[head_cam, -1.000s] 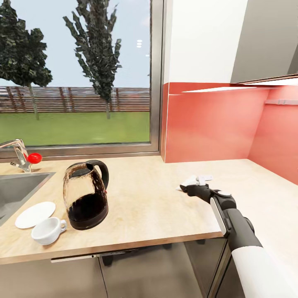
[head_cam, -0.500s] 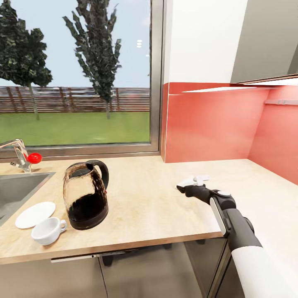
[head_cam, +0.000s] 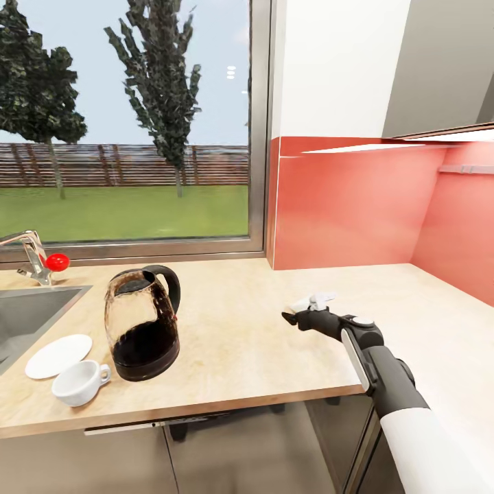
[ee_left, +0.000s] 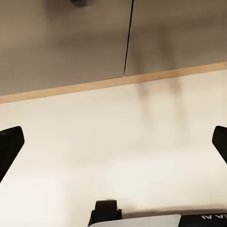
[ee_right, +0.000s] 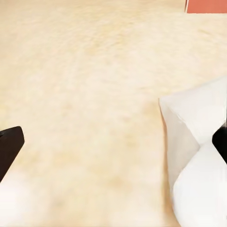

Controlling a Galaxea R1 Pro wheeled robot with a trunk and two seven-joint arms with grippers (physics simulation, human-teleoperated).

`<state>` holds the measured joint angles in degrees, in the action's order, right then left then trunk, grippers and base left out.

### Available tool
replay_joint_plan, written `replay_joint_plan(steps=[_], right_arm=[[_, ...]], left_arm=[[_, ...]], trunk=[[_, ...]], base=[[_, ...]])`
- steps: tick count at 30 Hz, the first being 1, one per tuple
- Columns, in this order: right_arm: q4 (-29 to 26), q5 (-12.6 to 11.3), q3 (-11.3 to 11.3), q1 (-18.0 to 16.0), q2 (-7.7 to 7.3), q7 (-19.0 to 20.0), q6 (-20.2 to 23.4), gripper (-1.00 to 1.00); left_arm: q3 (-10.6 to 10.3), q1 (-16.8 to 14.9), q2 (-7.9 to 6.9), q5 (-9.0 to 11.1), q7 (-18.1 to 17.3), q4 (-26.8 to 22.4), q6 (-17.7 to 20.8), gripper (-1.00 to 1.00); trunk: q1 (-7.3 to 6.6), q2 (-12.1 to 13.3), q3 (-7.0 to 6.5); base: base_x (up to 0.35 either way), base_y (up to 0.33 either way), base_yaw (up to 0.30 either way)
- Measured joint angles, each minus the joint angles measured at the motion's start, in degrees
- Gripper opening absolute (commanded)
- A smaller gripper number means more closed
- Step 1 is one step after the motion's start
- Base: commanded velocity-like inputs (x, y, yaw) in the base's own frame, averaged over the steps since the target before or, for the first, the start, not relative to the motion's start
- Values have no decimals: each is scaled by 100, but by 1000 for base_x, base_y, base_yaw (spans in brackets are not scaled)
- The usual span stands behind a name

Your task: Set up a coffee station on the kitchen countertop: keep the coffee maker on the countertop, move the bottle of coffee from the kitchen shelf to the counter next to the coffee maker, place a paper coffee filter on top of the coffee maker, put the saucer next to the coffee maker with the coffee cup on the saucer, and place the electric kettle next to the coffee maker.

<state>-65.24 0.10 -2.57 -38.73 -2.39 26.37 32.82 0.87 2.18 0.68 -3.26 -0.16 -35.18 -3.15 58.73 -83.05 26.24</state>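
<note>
Light wood-grain tabletop carries the glass electric kettle with black base and handle at its left part, with the white round saucer and white ceramic coffee cup just beside it. Right tool hovers well apart to their right, jaws spread, a white folded paper coffee filter against one finger. Can't tell if it's gripped; left tool is released.

Right gripper outstretched, fingers seemingly parted.

Electric kettle stands upright on the surface, just right of the sink. White saucer and coffee cup lie beside it, near the front edge. Right gripper hovers well apart, with white paper coffee filter at its jaws.
</note>
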Motion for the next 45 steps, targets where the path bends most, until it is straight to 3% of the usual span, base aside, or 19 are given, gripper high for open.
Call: replay_joint_plan(steps=[27,29,45], right_arm=[[-26,13,-10,0,-3,-6,-5,100],[38,-24,-36,-16,4,-69,-71,100],[339,-17,-29,-17,2,-173,-508,100]], left_arm=[[0,0,3,0,0,1,-1,100],[17,0,67,16,14,2,-30,100],[19,0,70,16,13,3,-33,100]], trunk=[[0,0,0],[0,0,0],[0,0,0]], base=[[-8,-39,0],[0,0,0],[0,0,0]])
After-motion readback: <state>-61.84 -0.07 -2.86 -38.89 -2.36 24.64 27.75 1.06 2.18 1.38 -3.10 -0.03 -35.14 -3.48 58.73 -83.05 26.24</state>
